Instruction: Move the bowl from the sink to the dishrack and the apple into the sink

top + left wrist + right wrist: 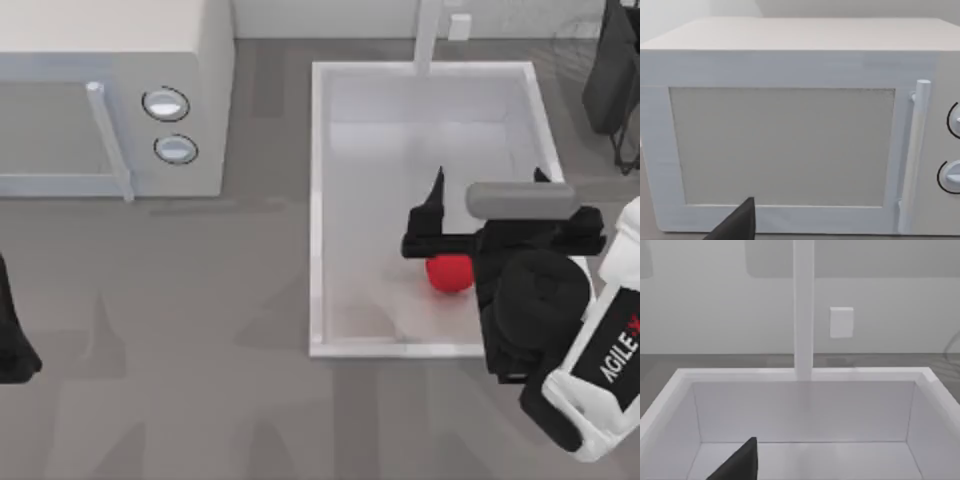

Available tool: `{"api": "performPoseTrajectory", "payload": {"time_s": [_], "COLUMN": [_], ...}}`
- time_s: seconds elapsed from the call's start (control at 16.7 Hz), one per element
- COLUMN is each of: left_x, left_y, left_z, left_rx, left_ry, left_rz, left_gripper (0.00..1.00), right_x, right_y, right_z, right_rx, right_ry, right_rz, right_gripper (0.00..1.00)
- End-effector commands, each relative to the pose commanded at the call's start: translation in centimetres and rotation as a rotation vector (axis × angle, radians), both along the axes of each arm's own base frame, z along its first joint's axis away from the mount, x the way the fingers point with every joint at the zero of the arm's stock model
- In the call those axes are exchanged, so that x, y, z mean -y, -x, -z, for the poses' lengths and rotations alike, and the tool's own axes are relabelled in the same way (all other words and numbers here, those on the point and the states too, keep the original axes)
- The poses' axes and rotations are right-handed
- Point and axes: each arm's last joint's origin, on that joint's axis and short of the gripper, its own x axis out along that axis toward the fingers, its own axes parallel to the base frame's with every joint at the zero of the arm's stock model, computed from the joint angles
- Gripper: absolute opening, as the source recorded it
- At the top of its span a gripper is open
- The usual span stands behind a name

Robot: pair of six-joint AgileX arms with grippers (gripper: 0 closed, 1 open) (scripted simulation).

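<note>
Grey bench (230,400) all around, and at the far left the left hand (12,340) sits parked facing the microwave (110,100); its grip I cannot tell. Across in the sink (318,200), the apple (449,273) lies on the basin floor. The right hand (487,195) hovers above it, spread wide, released. Apple half looks done; bowl unaccounted for.

— Is there any text to read here?
— Yes, one only. On the white cover of the right arm (610,365), at about four o'clock in the top view, white letters on a black panel say "AGILE", and a red mark follows them.
</note>
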Motion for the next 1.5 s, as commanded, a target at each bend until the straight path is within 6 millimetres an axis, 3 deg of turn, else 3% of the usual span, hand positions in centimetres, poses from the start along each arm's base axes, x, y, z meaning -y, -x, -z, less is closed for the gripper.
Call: {"api": "performPoseTrajectory", "payload": {"time_s": [0.18,0.42,0.6,0.78,0.96,1.14,1.5], "left_x": [0.0,0.0,0.0,0.0,0.0,0.0,0.0], "left_y": [0.0,0.0,0.0,0.0,0.0,0.0,0.0], "left_z": [0.0,0.0,0.0,0.0,0.0,0.0,0.0], "left_rx": [0.0,0.0,0.0,0.0,0.0,0.0,0.0], "left_ry": [0.0,0.0,0.0,0.0,0.0,0.0,0.0], "left_rz": [0.0,0.0,0.0,0.0,0.0,0.0,0.0], "left_gripper": [1.0,1.0,1.0,1.0,1.0,1.0,1.0], "right_x": [2.0,6.5,10.3,13.7,15.9,17.1,17.7], "right_y": [-0.3,0.6,3.3,7.2,11.4,14.4,16.6], "right_z": [-2.6,-7.8,-11.5,-13.7,-14.0,-12.7,-9.3], "right_rx": [-0.017,-0.027,-0.016,0.012,0.042,0.052,0.013], "right_ry": [-0.005,-0.02,-0.036,-0.05,-0.049,-0.032,0.002], "right_rz": [0.025,0.071,0.097,0.107,0.095,0.062,-0.011], "right_gripper": [1.0,1.0,1.0,1.0,1.0,1.0,1.0]}}
